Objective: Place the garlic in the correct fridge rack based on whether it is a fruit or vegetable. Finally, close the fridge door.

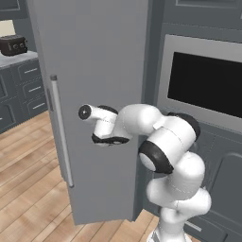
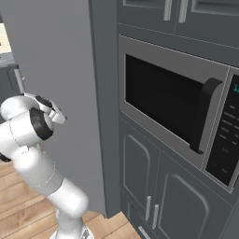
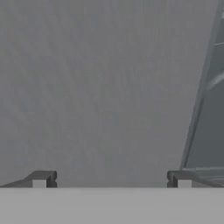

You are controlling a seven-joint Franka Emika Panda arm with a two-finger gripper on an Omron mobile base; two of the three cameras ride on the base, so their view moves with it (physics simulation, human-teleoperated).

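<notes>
- While facing the fridge door (image 1: 94, 94) at close range, stood with gripper (image 3: 111, 179) spread wide, holding nothing.
- Pointed at the door's plain outer face, beside its bar handle (image 1: 61, 132).
- Could not tell where the garlic lay.
- Risked a sideways skid off the door, leaving it ajar.

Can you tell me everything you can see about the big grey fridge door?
The fridge door is a tall, flat, plain grey panel that looks like smooth painted metal. A long silver bar handle runs upright near its left edge. It stands swung partly open beside the built-in microwave. The open gripper faces it close up.
</notes>
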